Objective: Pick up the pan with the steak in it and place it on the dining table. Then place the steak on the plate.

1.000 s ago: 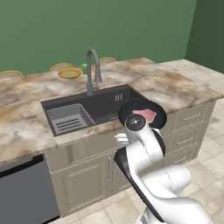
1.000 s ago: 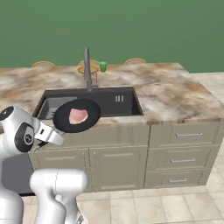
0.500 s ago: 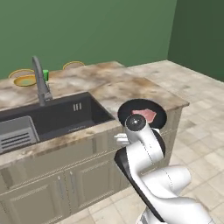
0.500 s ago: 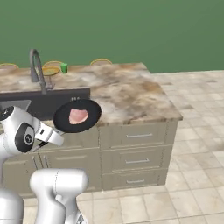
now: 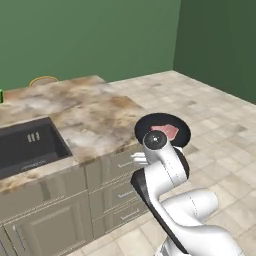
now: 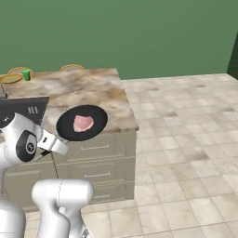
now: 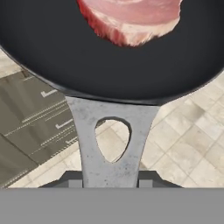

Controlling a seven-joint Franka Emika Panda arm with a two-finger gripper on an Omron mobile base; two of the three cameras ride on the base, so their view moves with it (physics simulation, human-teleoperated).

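The steak (image 7: 131,19) lies in the black pan (image 7: 65,52), toward the side away from the handle, and the pan is held level in the air beside the end of the dining table (image 6: 88,90), over the drawer fronts and the tiled floor (image 6: 186,139). The gripper (image 7: 110,177) is clamped on the end of the pan's grey handle, straight behind the pan. A plate (image 6: 11,78) sits at the table's far edge beside a green cup (image 6: 26,74). No writing can be read
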